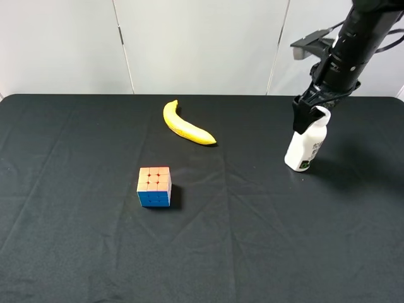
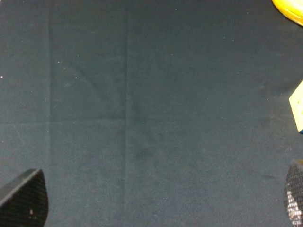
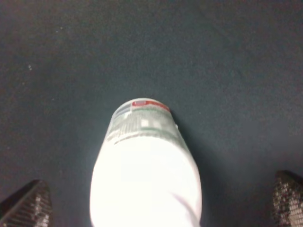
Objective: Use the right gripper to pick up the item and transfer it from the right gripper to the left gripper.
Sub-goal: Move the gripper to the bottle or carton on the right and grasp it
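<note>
The item, a white bottle point(image 1: 307, 146) with green and black label print, stands slightly tilted on the black cloth at the right. My right gripper point(image 1: 311, 113) hangs over its top, jaws on either side of the cap end. In the right wrist view the bottle point(image 3: 147, 170) lies between the two fingertips point(image 3: 28, 203), which stand wide apart and do not touch it, so the right gripper point(image 3: 156, 203) is open. My left gripper point(image 2: 158, 205) shows only in the left wrist view, open and empty over bare cloth. The left arm is out of the exterior view.
A yellow banana point(image 1: 186, 126) lies at the back middle; its tip shows in the left wrist view point(image 2: 289, 9). A multicoloured puzzle cube point(image 1: 154, 187) sits left of centre, its corner in the left wrist view point(image 2: 297, 106). The black cloth point(image 1: 252, 240) covers the table.
</note>
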{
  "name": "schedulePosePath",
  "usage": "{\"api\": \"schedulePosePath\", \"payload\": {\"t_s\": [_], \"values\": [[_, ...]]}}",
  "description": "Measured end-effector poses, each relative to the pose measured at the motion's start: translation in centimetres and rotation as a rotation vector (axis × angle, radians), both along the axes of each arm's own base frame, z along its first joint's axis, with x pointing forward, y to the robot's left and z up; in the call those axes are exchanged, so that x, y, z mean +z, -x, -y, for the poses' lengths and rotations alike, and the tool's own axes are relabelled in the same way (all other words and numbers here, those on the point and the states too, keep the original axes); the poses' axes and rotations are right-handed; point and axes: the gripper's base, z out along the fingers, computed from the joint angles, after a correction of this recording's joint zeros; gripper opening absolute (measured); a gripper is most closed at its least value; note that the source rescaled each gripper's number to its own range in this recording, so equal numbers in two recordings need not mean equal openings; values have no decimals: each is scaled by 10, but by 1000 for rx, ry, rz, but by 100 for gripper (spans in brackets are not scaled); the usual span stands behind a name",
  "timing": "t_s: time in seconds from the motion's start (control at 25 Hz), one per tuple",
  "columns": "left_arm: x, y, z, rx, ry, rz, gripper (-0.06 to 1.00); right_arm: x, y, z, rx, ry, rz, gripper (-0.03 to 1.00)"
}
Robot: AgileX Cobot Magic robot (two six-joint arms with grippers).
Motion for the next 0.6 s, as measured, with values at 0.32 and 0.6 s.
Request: {"api": "schedulePosePath", "payload": {"t_s": [0.32,0.6], "values": [[0,0,0,0,0,-1,100,-21,-6,-1,0,12,-51,100],[0,0,0,0,0,-1,100,-22,-6,-1,3,20,-55,100]]}}
